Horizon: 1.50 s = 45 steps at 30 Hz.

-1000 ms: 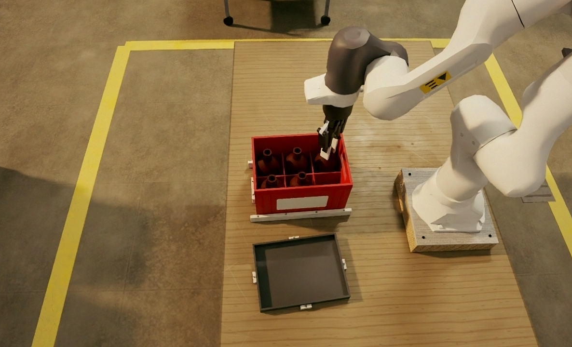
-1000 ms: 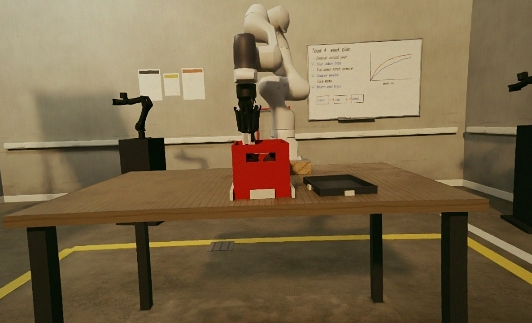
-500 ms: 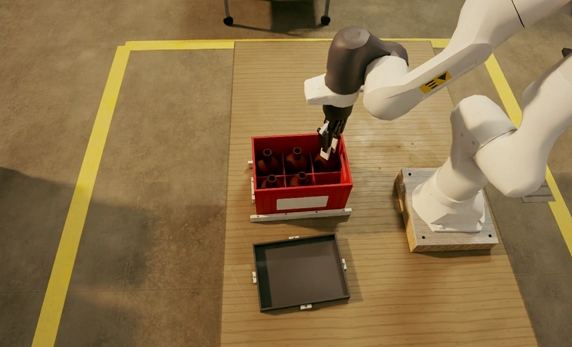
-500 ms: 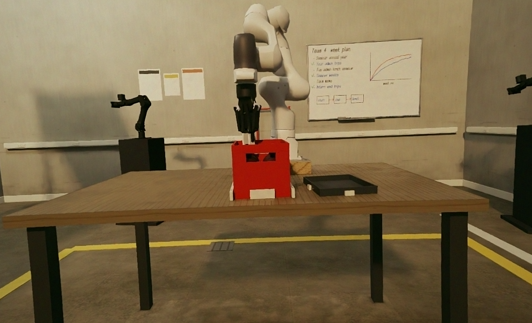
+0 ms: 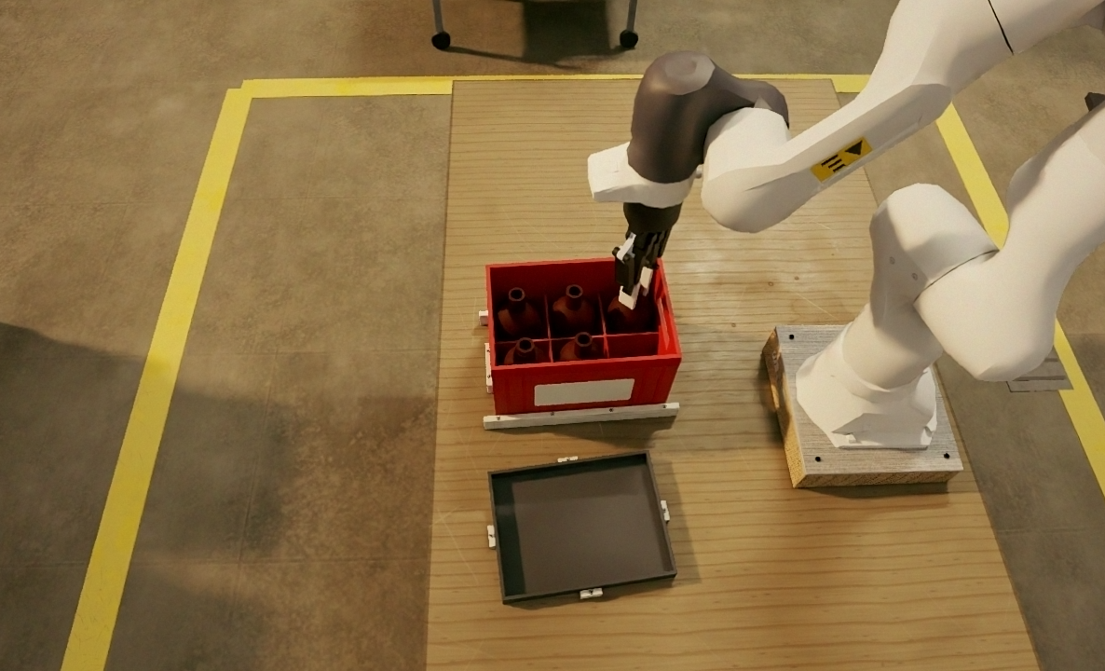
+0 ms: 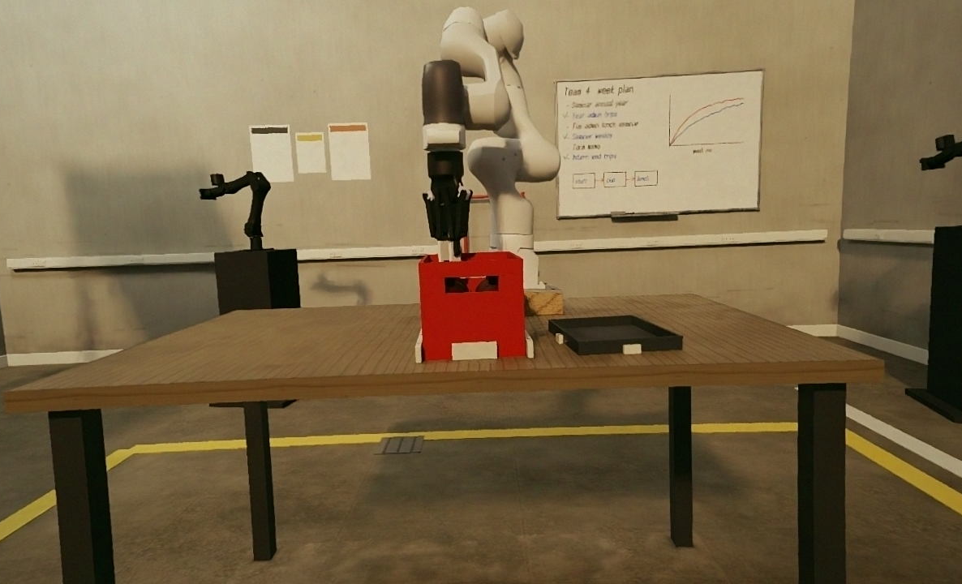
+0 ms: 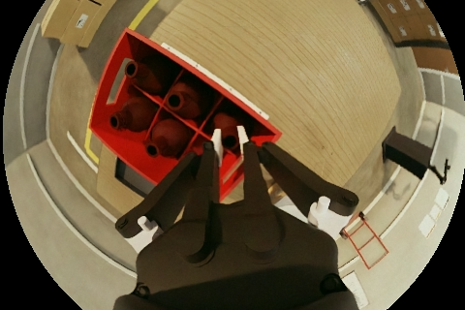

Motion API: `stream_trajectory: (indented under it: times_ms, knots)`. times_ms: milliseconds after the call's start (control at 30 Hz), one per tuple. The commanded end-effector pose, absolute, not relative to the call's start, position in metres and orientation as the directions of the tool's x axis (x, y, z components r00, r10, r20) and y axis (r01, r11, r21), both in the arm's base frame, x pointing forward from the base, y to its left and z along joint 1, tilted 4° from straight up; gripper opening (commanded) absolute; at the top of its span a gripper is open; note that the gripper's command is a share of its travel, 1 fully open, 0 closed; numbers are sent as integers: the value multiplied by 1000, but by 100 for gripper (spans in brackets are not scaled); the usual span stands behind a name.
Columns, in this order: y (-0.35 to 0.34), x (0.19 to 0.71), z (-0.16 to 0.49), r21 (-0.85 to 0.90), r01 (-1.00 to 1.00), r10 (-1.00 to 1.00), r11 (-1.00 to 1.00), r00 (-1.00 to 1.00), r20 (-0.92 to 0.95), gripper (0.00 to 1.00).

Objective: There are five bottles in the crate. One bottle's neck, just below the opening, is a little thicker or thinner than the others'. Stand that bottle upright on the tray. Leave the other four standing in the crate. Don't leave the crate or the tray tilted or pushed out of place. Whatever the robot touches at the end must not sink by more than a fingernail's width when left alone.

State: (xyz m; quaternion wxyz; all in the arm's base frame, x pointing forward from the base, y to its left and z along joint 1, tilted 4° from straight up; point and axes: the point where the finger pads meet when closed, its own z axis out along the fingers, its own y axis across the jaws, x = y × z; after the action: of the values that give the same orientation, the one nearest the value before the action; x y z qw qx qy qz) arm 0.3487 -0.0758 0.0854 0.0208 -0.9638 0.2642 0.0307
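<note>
The gripper (image 5: 633, 287) reaches into the crate's (image 5: 583, 376) far corner compartment, nearest the arm's base, closed on the bottle (image 5: 620, 315) there. Four other bottles stand in adjoining compartments. The tray (image 5: 580, 526) lies on the bench (image 5: 748, 551) beside the crate.

The neck of the gripped bottle (image 5: 623, 314) is covered by the gripper (image 5: 633, 289) (top view); neck thicknesses are too small to be compared
</note>
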Motion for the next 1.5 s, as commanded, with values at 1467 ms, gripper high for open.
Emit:
stream_trajectory:
  times_ms: [1467]
  knots:
    - [-76,348,84,-23,-507,-505,-862,860,-71,44]
